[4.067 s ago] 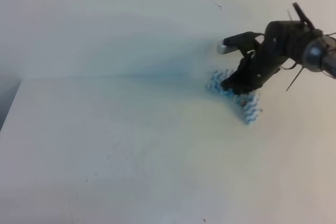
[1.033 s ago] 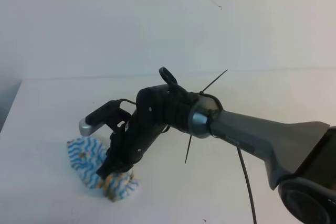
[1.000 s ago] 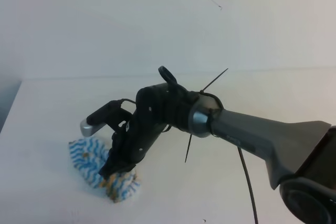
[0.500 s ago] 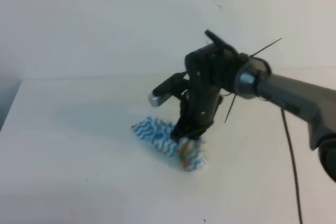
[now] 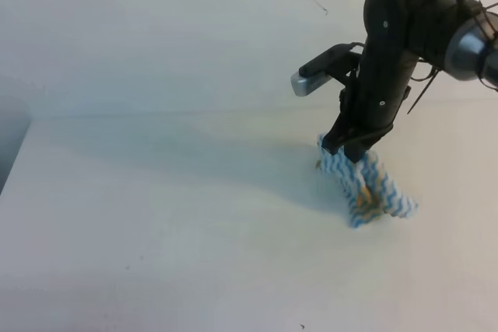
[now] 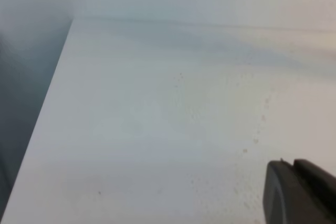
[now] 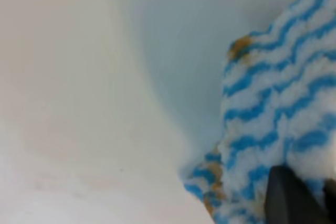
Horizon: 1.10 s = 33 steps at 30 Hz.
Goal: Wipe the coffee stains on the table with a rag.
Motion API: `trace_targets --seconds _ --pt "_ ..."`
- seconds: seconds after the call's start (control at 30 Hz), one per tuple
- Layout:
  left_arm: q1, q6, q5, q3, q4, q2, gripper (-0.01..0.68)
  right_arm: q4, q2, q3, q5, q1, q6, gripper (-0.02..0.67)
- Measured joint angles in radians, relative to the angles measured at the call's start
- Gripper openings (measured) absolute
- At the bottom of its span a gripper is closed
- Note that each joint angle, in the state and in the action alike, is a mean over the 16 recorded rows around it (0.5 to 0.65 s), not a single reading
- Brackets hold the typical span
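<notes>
My right gripper [image 5: 350, 149] is shut on the top edge of the rag [image 5: 367, 184], a blue and white wavy-striped cloth. The rag hangs crumpled below the fingers at the right of the white table [image 5: 156, 215], its lower end on or just above the surface. Brownish smudges mark its lower folds. The right wrist view shows the rag [image 7: 278, 103] close up, with a dark fingertip [image 7: 291, 198] on it. The coffee stains show on the rag. In the left wrist view, my left gripper [image 6: 293, 192] sits at the bottom right with its fingertips together and nothing between them.
A pale wall [image 5: 156, 29] rises behind the table's far edge. The table's left edge [image 6: 50, 108] drops into a dark gap. Tiny dark specks dot the surface near the front.
My right gripper has swept the rag from the table's front left across to the right and back. The rag now hangs more upright beneath the fingers.
</notes>
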Motion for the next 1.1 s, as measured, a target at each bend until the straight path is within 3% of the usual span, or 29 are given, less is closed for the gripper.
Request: trace_targets --seconds 0.33,0.83,0.97,1.1 --pt "0.0 0.0 0.0 0.003 0.0 0.002 -0.004 0.079 -0.013 0.067 0.016 -0.018 -0.01 0.044" --pt "0.0 0.003 0.0 0.003 0.0 0.003 -0.004 0.083 -0.111 0.101 0.016 -0.018 0.096 0.34" --pt "0.0 0.003 0.0 0.006 0.0 0.003 -0.004 0.078 -0.209 0.101 0.016 -0.018 0.101 0.334" --pt "0.0 0.003 0.0 0.008 0.0 0.003 -0.004 0.052 -0.335 0.102 0.017 -0.018 0.096 0.261"
